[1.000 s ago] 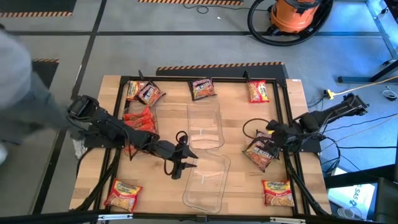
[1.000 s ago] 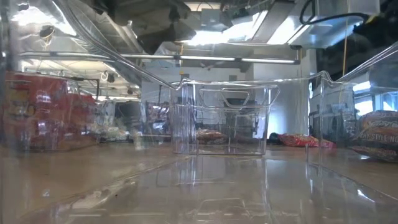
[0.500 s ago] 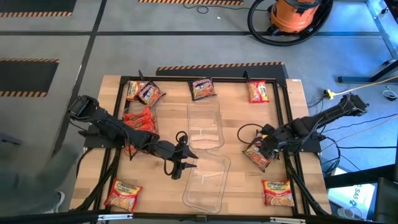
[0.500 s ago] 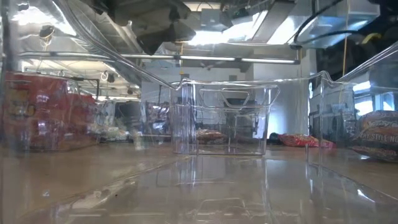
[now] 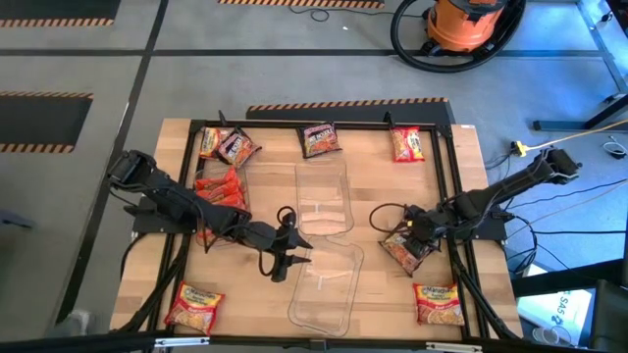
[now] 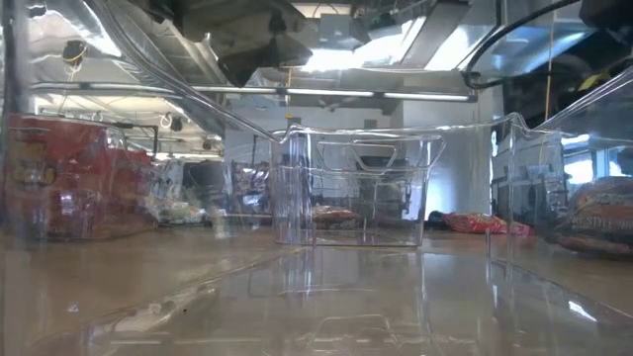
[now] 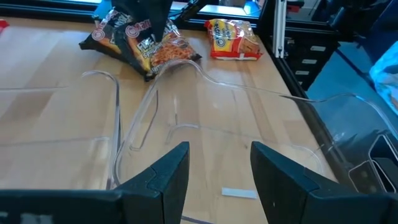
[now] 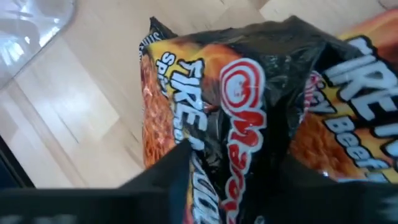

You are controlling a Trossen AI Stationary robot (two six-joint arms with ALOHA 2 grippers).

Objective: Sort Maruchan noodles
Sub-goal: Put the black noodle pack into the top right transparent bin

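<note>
Right gripper point(image 5: 410, 235), table's four o'clock: fingers pinching dark Maruchan packet point(image 5: 404, 248), pick step; next, lift toward clear bins point(image 5: 324, 201); left gripper point(image 5: 294, 257) parted, idle, empty.

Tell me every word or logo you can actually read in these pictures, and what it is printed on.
"FIRE": on the two dark packets filling the right wrist view, once each.
"Beef": only the packet at the picture's right edge.
A red-and-white round logo with lettering under it: the other dark packet, not fully readable.
Print on the other packets and on the white box beside the table: "Maruchan" on the orange packet below the right gripper, the rest mostly too small to read.
</note>
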